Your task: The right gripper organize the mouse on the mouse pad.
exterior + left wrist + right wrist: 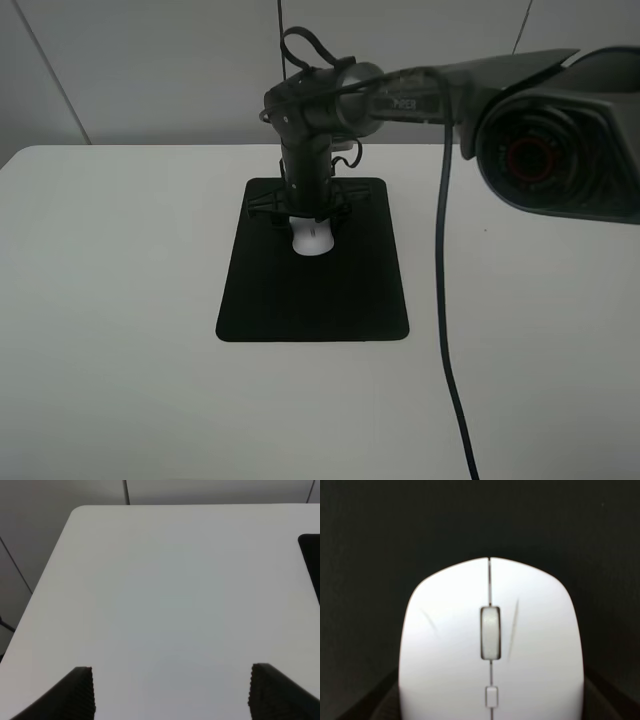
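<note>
The white mouse (pixel 312 239) with a grey scroll wheel lies on the far half of the black mouse pad (pixel 315 290). My right gripper (pixel 309 218) points straight down over it, fingers spread to either side of the mouse's back end. In the right wrist view the mouse (pixel 490 645) fills the middle over the pad (pixel 480 520), and dark fingertips (pixel 377 702) show at both lower corners beside its flanks. The right gripper (pixel 490 705) looks open. My left gripper (pixel 172 690) is open and empty above bare table.
The white table (pixel 110 300) surrounds the pad. The right arm (pixel 560 150) reaches in from the right, and its black cable (pixel 447 330) hangs down across the table. A corner of the pad (pixel 311 555) shows in the left wrist view.
</note>
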`<act>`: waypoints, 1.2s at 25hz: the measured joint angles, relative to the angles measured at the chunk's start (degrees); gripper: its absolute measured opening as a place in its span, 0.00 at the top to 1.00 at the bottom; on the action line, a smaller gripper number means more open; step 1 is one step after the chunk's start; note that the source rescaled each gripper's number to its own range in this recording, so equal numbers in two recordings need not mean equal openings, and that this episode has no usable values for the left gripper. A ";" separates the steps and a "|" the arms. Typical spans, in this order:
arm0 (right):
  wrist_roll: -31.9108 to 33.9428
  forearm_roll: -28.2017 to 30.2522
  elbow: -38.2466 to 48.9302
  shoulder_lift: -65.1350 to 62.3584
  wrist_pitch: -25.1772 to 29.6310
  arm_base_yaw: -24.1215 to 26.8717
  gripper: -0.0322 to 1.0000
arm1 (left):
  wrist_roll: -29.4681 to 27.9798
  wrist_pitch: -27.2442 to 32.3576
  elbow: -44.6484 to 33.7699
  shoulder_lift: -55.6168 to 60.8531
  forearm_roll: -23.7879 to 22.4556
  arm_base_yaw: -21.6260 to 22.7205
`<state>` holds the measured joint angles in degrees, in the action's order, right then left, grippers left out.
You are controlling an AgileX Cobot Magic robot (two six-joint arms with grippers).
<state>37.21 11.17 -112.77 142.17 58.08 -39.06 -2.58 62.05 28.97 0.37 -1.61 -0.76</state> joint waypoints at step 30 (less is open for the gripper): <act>-1.50 0.58 -0.30 0.29 -1.73 0.06 0.56 | 0.00 0.00 0.00 0.00 0.00 0.00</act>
<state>35.71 11.75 -113.07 142.47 56.34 -39.00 -2.58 62.05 28.97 0.37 -1.61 -0.76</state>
